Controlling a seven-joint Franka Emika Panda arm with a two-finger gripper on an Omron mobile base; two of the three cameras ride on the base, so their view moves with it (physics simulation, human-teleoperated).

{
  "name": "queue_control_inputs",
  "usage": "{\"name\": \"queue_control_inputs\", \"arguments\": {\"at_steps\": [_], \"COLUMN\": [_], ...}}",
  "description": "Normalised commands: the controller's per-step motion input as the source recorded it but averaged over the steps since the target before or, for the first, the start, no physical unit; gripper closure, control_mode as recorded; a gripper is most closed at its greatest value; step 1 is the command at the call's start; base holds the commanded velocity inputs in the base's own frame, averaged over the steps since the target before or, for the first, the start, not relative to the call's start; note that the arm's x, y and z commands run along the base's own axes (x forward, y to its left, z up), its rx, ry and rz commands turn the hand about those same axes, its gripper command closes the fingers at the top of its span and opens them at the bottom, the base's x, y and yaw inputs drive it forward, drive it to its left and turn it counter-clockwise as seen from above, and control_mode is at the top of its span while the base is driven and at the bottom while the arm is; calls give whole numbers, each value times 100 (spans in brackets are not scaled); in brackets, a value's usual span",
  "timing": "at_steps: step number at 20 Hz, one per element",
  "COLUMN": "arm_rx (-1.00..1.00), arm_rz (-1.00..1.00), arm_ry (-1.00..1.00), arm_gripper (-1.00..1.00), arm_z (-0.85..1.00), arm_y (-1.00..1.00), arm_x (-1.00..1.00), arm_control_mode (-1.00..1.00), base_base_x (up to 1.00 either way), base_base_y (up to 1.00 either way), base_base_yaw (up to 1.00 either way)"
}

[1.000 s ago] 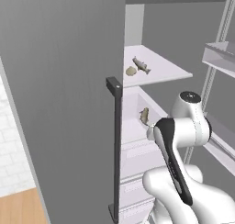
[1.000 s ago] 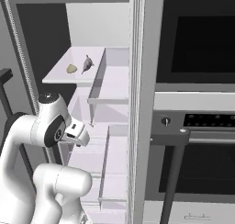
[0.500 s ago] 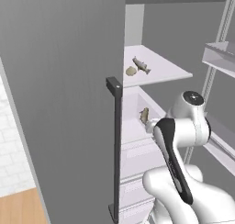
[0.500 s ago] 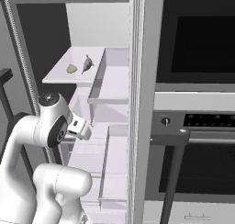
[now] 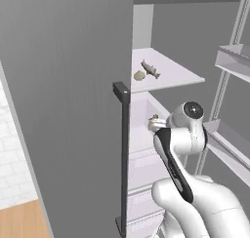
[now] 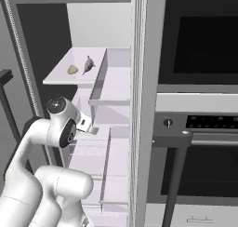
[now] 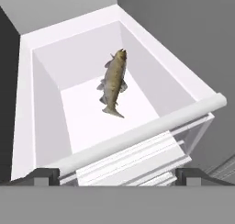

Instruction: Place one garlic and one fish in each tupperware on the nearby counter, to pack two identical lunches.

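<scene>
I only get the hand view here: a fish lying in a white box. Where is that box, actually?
Observer: It's a drawer inside an open fridge, just below a white shelf.
Operator: Anything on that shelf?
Observer: A second fish, with a garlic beside it.
Operator: And what's next to the fridge?
Observer: A built-in oven, on its right as the right base view looks at it.
</scene>
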Motion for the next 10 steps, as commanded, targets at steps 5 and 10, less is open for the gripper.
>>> {"name": "queue_control_inputs", "arguments": {"at_steps": [5, 10], "arm_rx": [0, 3], "arm_rz": [-10, 0], "arm_ry": [10, 13], "arm_gripper": [-100, -100], "arm_z": [-7, -5], "arm_y": [-8, -17], "arm_x": [79, 66], "arm_control_mode": [-100, -100], "base_base_x": [0, 0], "base_base_y": [0, 0], "base_base_yaw": [0, 0]}}
